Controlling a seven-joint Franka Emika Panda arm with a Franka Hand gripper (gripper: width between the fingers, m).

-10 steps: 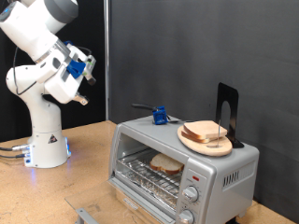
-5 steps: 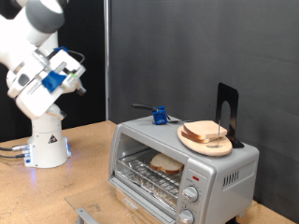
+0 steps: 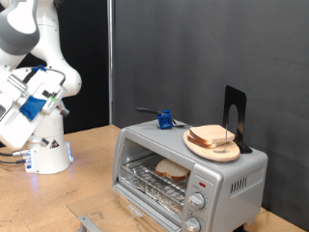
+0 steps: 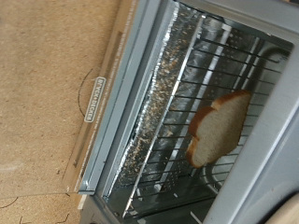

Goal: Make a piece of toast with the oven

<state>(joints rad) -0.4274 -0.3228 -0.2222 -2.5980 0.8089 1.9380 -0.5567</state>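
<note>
The oven stands at the exterior view's right with its glass door folded down open. A piece of toast lies flat on the wire rack inside. The wrist view looks into the open oven from far off and shows the same toast on the rack. Two more slices lie on a round wooden plate on top of the oven. My gripper hangs at the exterior view's far left, well away from the oven. Its fingers do not show in the wrist view.
A small blue object and a black upright bracket sit on the oven's top. Two round knobs are on the oven's front. The arm's base stands on the wooden table at the left. A grey metal piece lies at the bottom edge.
The arm has swung towards the exterior view's left and downward, carrying the gripper further from the oven. The toast, plate and oven have not moved.
</note>
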